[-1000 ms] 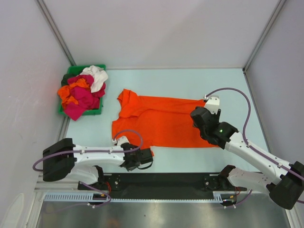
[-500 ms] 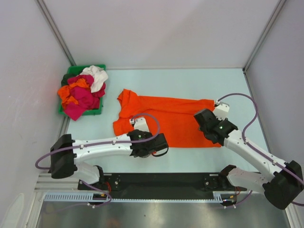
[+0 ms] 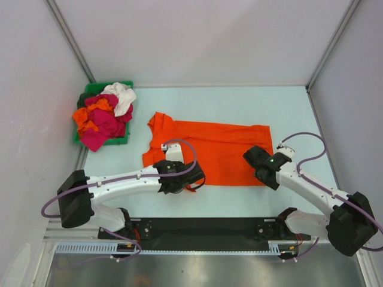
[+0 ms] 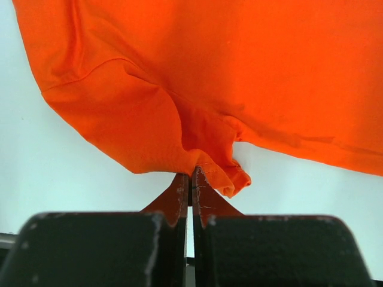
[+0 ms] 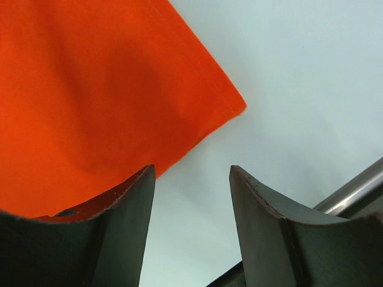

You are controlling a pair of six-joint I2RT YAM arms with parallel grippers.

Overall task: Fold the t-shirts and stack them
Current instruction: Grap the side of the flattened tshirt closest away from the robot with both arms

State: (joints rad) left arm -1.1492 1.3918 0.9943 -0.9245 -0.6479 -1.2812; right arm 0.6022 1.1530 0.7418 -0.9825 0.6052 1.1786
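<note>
Orange shirt (image 3: 215, 146) spread flat mid-desk (image 3: 239, 107). Left pincer (image 4: 190, 179) clamped on bunched near hem, shifted slightly left since half-second ago. Right pincer (image 5: 191, 173) agape over near-right shirt corner, drawn nearer than before.

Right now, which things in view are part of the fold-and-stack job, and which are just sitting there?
Job:
- orange t-shirt, spread flat
- left hand, pinching its edge
- right hand, open at its corner
- crumpled t-shirts, piled up, still to fold

Just there:
- green bin under the pile
- table
</note>
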